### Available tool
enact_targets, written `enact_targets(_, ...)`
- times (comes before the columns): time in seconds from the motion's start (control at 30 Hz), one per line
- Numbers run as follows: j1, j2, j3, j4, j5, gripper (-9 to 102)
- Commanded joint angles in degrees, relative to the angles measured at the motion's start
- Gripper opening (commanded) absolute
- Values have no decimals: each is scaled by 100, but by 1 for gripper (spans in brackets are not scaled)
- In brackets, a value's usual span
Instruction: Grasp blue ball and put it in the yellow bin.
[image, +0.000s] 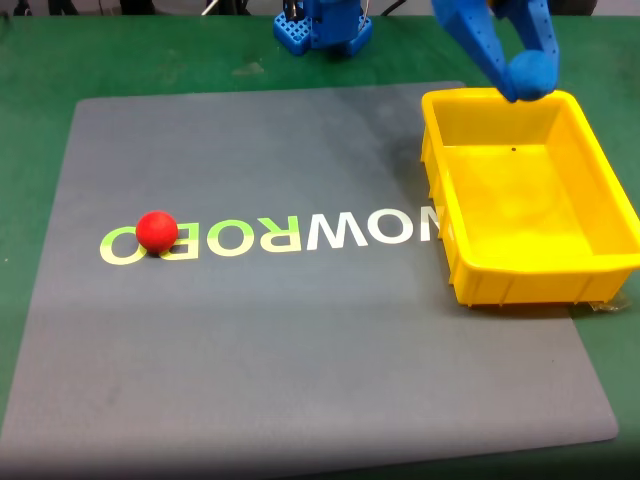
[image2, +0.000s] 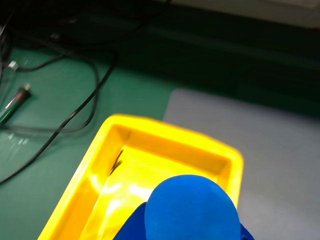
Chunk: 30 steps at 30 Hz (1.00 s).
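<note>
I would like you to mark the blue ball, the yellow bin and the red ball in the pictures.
blue ball (image: 532, 74), fixed view, middle of its visible surface, held in the hand.
yellow bin (image: 530, 268), fixed view, near rim.
red ball (image: 156, 231), fixed view, middle of the ball.

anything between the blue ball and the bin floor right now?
Nothing visible. The pincer holds the blue ball above the far rim of the yellow bin, and the wrist view shows only bare bin floor below the ball.

Even, bright light is falling across the fixed view, casting soft shadows. In the wrist view, glare is shining off the yellow bin (image2: 95, 185) floor, and the close blue ball (image2: 190, 210) is blurring slightly.
</note>
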Motion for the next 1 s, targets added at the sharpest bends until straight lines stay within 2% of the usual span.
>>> enact_targets(0.0,-255,510,149,9,-35,0)
enact_targets(0.37,-352,457,387,-44,-97,2)
enact_targets(0.47,-299,448,387,-79,-97,29)
enact_targets(0.53,-264,439,387,-114,-97,35)
enact_targets(0.97,-88,826,536,-167,-255,36)
